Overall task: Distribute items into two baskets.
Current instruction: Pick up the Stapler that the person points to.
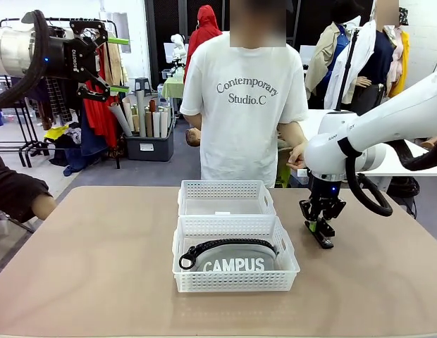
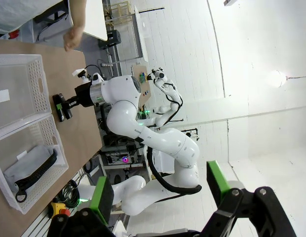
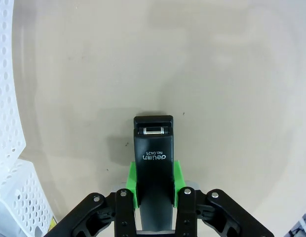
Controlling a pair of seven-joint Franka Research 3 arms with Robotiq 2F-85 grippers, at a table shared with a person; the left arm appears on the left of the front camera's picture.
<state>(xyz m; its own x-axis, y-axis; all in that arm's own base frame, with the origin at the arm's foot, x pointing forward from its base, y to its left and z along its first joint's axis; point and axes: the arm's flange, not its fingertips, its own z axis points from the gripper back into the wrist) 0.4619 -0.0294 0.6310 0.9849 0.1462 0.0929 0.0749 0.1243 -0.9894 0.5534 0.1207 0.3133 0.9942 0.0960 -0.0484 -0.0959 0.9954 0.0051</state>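
Observation:
The grey "CAMPUS" pouch [image 1: 232,262] lies in the near white basket [image 1: 236,280], its black strap curling to the left. Behind it stands the second basket [image 1: 225,187], holding nothing but a small white tag. To the right of the baskets a black stapler [image 1: 323,236] rests on the table. My right gripper [image 1: 318,227] points down at it, shut on it. In the right wrist view the green pads [image 3: 132,182] press both sides of the stapler [image 3: 154,153]. My left gripper [image 1: 109,63] hangs high at the far left, open, with nothing between its fingers [image 2: 101,197].
A person in a white T-shirt [image 1: 243,105] stands at the far side, one hand [image 1: 297,156] near my right arm. Another person's arm [image 1: 21,197] rests at the table's left edge. The brown tabletop [image 1: 99,267] spreads wide on both sides of the baskets.

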